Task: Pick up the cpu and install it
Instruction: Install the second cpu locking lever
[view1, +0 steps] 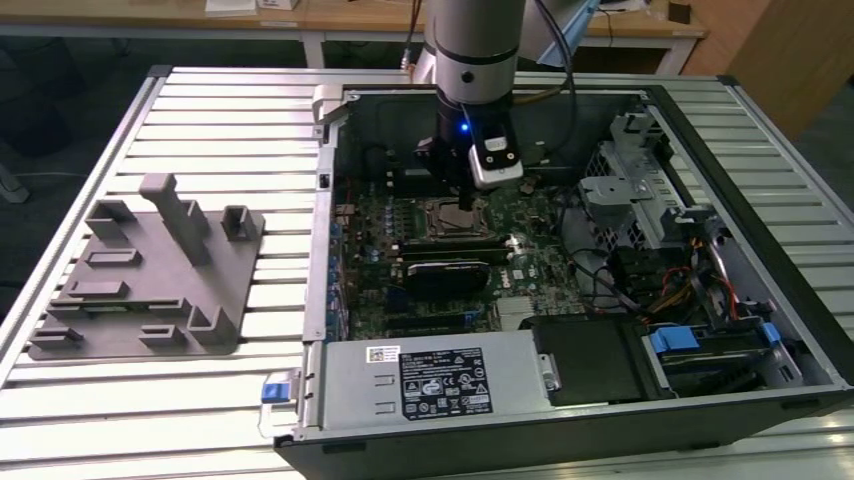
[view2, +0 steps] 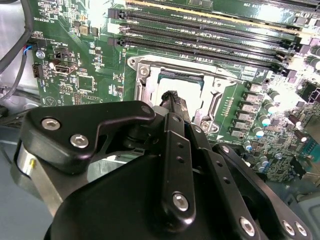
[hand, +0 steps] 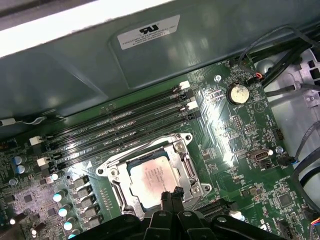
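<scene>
Nearest us the gripper (hand: 171, 196) hangs just over the socket (hand: 152, 175), its jaws drawn narrow around nothing we can make out, while the cpu (hand: 150, 178) already lies seated inside the frame, so placement looks done.

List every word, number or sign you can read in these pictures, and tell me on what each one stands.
No text can be quoted with certainty.
White label on the case wall: dark print and a logo, too small.
Stickers on the power supply: blurred.
Top of the cpu, which lies in its socket: faint print, unreadable.
Motherboard: tiny white markings, too small.
</scene>
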